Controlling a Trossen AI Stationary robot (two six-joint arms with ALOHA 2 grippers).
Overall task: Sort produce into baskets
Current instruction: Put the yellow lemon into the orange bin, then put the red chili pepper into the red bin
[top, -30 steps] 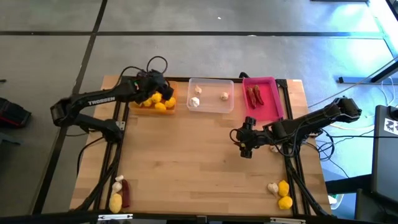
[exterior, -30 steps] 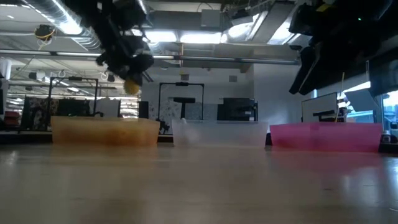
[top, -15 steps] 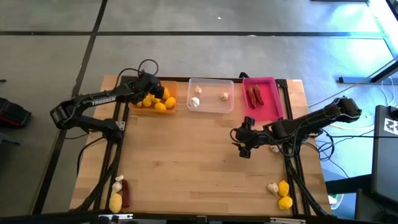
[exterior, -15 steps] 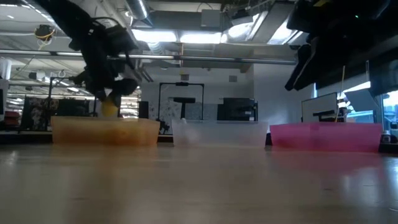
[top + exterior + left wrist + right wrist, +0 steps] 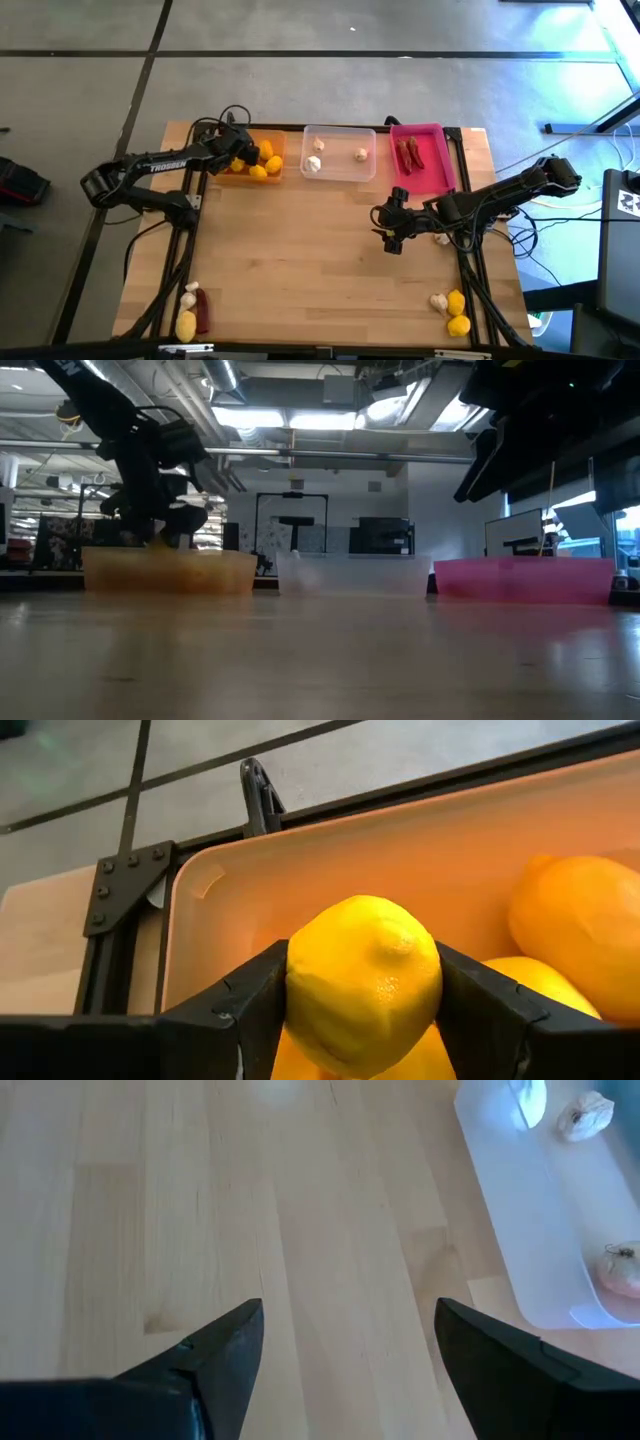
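While over orange tray: left gripper (image 5: 362, 1010) clamped on one yellow roundish lemon (image 5: 363, 982), a finger against each side, at the tray's left end.
Translucent orange rectangular plastic tray (image 5: 247, 170): far left of table edge row; several more yellow lemons (image 5: 268, 164) inside, beside the held one.
Clear whitish rectangular tray (image 5: 339, 153): middle of row; three whitish garlic bulbs (image 5: 314, 163) inside.
Bright pink-magenta rectangular tray (image 5: 421, 158): right of row; dark red chili pieces (image 5: 411, 152) inside.
Right gripper (image 5: 350, 1345): fingers spread wide, nothing between, above bare wooden table (image 5: 300, 240) near clear tray.
Unsorted produce: small clusters at near left corner (image 5: 190, 310) and near right corner (image 5: 452, 308).
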